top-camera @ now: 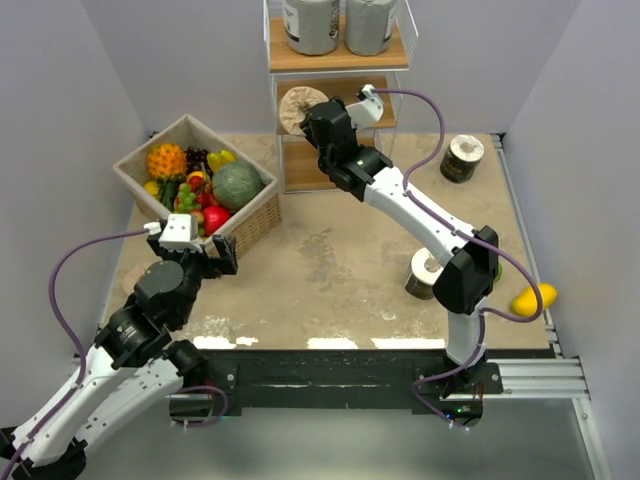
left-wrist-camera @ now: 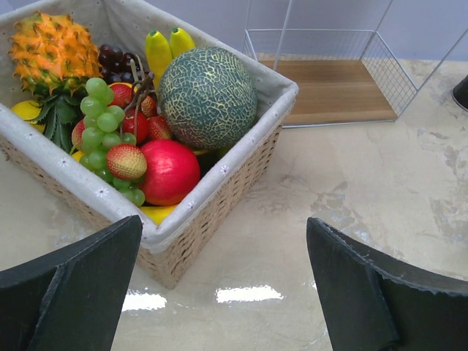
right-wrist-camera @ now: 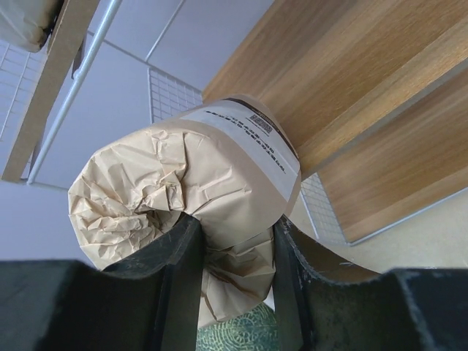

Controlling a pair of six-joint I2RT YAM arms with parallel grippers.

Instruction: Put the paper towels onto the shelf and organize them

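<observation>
The shelf stands at the back centre, a white wire rack with wooden boards; its bottom tier shows in the left wrist view. Two grey paper towels stand on an upper board. My right gripper is at the middle tier, shut on a tan paper towel with black print, also seen in the top view. Two dark-wrapped rolls with pale tops stand on the table, one at the back right and one beside the right arm. My left gripper is open and empty beside the basket.
A wicker fruit basket holding a melon, pineapple and grapes stands at the left, also in the left wrist view. A yellow mango lies at the table's right edge. Grey walls close in on three sides.
</observation>
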